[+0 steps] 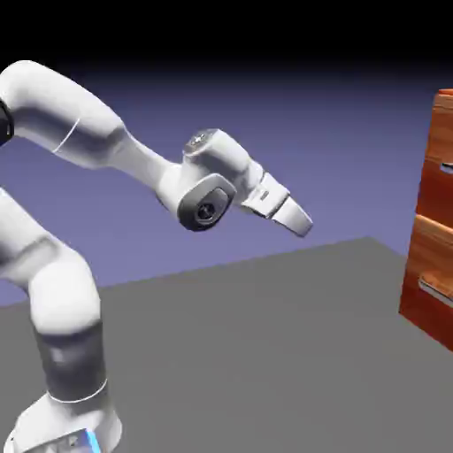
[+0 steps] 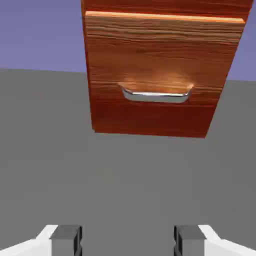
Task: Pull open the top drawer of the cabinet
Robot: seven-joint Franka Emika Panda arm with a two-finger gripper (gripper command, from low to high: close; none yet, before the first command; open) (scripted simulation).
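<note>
hovering over bare grey counter [image 1: 265, 354], jaws [image 2: 128, 240] spread and gripping nothing. sitting well apart from cabinet [image 1: 431, 230] at exterior view's right. showing top drawer [image 1: 439, 133] shut, handle untouched; leaving approach, grasp and pull all undone.

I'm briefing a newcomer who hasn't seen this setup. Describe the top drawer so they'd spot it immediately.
Find the tall reddish-brown wood-grain cabinet at the exterior view's right edge, standing on the grey table. The top drawer is the front just under its top edge, partly cut off by the frame; the similar front below it sits nearer the table.
</note>
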